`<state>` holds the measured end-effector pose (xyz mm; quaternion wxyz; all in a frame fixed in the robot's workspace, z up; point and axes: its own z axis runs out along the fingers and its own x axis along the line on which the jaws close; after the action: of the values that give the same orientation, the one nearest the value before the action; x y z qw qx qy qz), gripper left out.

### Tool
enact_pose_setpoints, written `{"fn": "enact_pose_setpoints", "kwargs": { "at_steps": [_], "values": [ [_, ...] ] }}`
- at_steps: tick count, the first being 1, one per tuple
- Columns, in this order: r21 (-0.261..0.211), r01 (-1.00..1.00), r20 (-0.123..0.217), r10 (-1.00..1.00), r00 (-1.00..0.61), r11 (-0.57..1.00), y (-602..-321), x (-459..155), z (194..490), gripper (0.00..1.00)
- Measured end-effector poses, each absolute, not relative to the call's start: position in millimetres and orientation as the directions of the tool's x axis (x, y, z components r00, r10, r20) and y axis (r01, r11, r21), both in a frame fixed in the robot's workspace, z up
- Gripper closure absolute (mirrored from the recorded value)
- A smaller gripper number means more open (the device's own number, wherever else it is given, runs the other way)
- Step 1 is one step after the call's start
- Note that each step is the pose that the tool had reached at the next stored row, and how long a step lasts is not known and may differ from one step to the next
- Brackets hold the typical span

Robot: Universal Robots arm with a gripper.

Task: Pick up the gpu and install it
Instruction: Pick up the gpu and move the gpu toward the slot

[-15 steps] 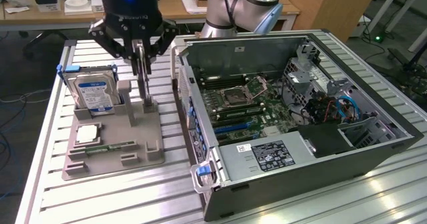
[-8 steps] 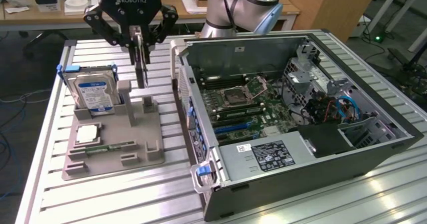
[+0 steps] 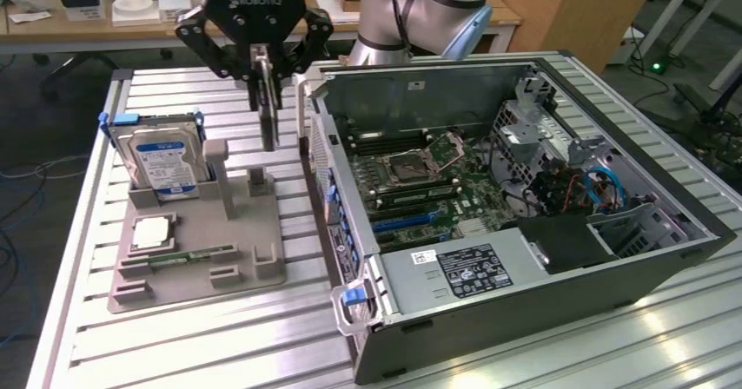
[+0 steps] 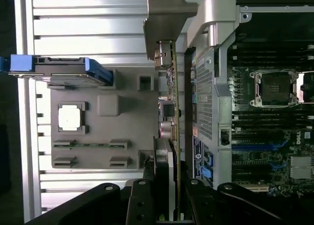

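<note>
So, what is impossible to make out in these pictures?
- gpu: seen edge-on in both views, gripped by the fingers, so its faces are unseen.
- Hard drive: the label text is too small to read in the exterior view.
- Computer case: the wrist view's edge cuts off much of its inside.

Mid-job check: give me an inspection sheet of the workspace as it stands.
Surface: slotted metal table, bearing a grey fixture and an open PC case.
Job's things: gpu held upright between fixture and case, apparently lifted off the fixture.
Clutter: hard drive, CPU and memory stick sit in the fixture.
Grippers: gripper, fingers shut on the gpu.
Cables: orange and blue cables inside the case.
Surroundings: desk with small items behind.
</note>
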<state>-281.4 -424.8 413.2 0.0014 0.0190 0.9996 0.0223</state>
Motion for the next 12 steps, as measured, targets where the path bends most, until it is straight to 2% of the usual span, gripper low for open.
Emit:
{"fn": "enact_pose_setpoints", "kwargs": {
  "at_steps": [12],
  "values": [
    [0.045, 0.038, -0.002, 0.038, -0.999, 0.998, -424.9, -226.9, 411.6, 0.72]
  ]
}}
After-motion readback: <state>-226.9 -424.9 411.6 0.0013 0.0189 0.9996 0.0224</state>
